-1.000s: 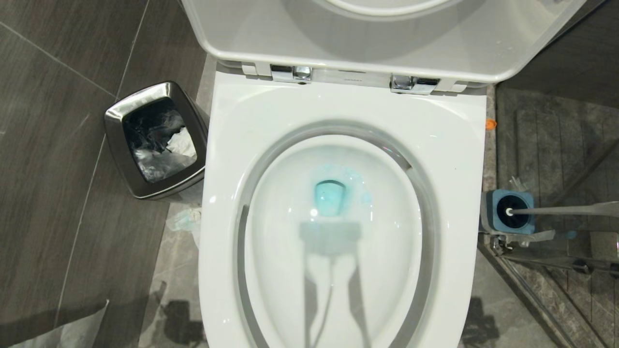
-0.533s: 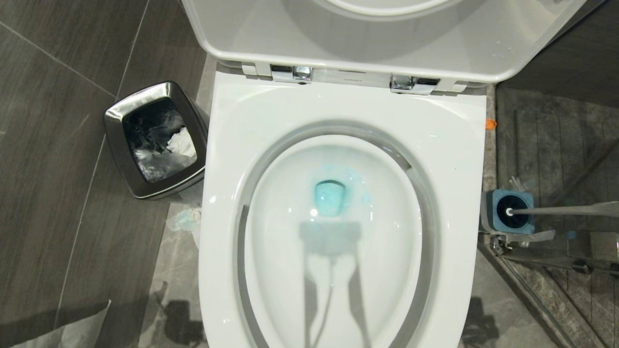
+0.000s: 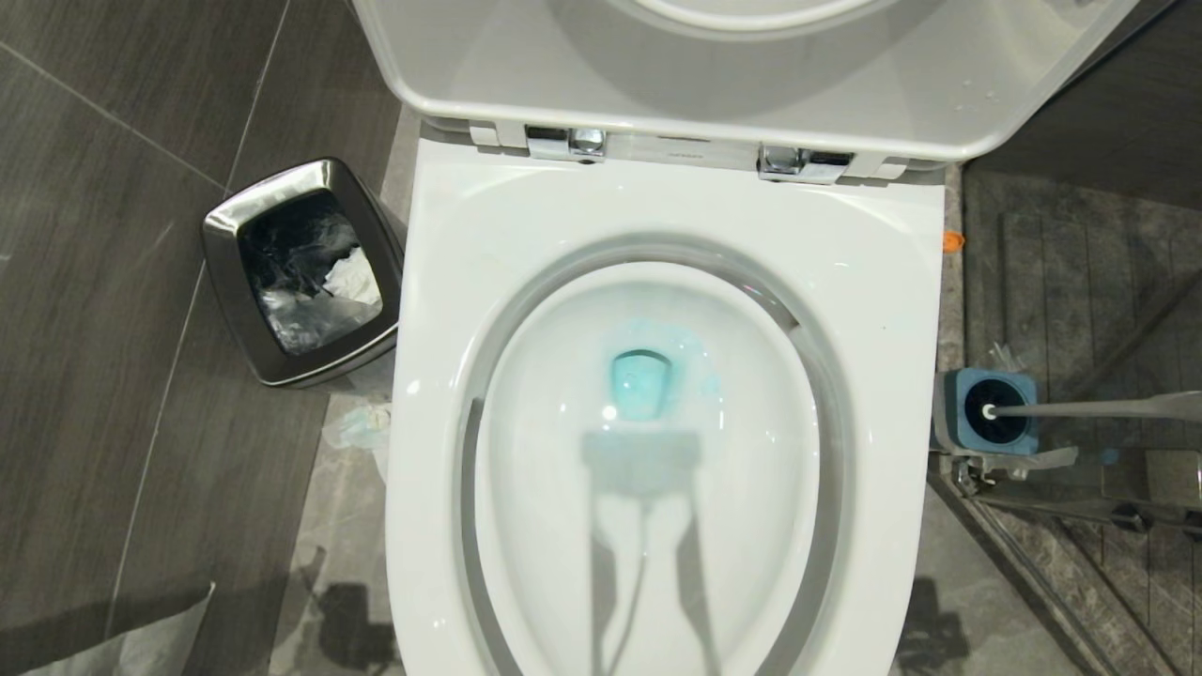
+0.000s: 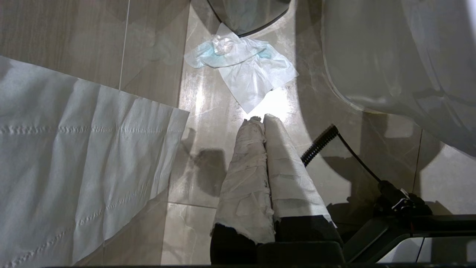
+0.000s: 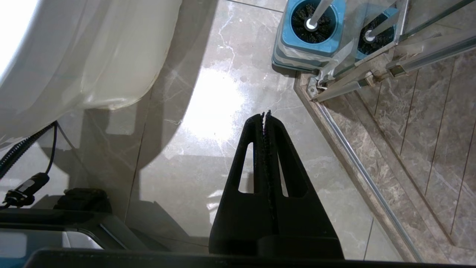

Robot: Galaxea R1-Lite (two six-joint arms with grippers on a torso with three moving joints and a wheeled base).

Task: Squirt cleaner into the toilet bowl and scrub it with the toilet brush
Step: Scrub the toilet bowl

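Fingers pressed together on both grippers, left (image 4: 263, 121) and right (image 5: 264, 115), parked low over floor tiles. Teal cleaner (image 3: 641, 383) pools in the bowl (image 3: 657, 216). Brush (image 3: 1080, 409) sits in its holder, right; I'd spread the right fingers and grasp mid-handle.

Both arms hang low, pointing mostly forward — neither shows in the head view. The left gripper (image 4: 260, 120) has its white-wrapped fingers pressed together; the right gripper (image 5: 265, 114) likewise, black fingers closed, holding nothing.
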